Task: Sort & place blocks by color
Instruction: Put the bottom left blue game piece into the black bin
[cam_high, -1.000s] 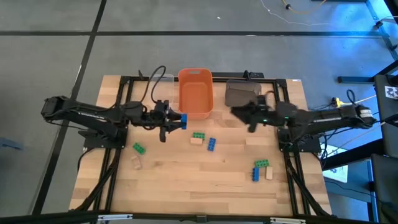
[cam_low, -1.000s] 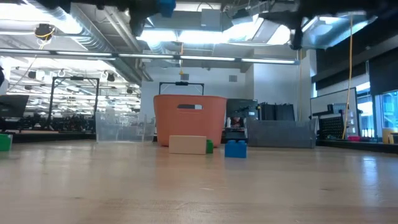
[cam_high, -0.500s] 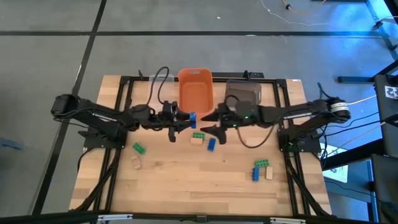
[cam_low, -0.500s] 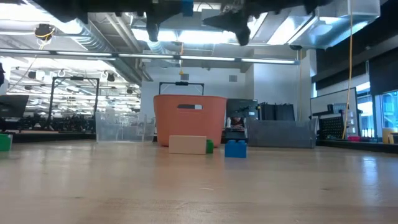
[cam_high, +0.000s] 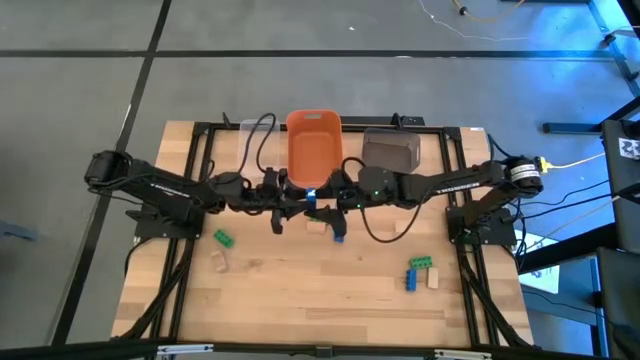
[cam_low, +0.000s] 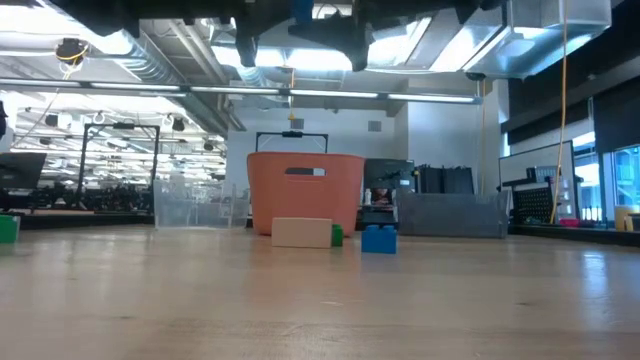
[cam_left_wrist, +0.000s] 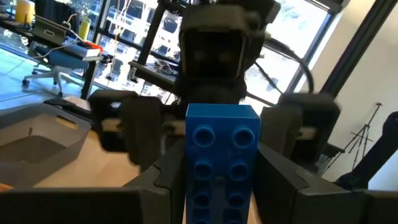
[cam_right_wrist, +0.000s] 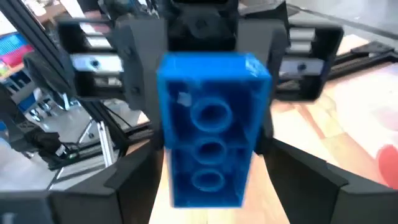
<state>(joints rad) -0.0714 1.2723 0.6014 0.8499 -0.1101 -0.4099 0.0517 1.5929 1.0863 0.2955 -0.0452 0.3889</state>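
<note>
Blue brick (cam_left_wrist: 221, 158) sits clamped in the left gripper (cam_high: 297, 197) at centre frame, just below the orange bin (cam_high: 315, 150) — the right gripper (cam_high: 322, 200), jaws apart, seems to straddle it. Releasing before the right closes would drop it.

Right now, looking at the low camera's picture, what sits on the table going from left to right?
Green block → clear bin → tan block → blue block → grey bin.

Wooden table (cam_high: 300, 290) bearing blocks (cam_high: 420, 272), bins (cam_high: 314, 150)
</note>
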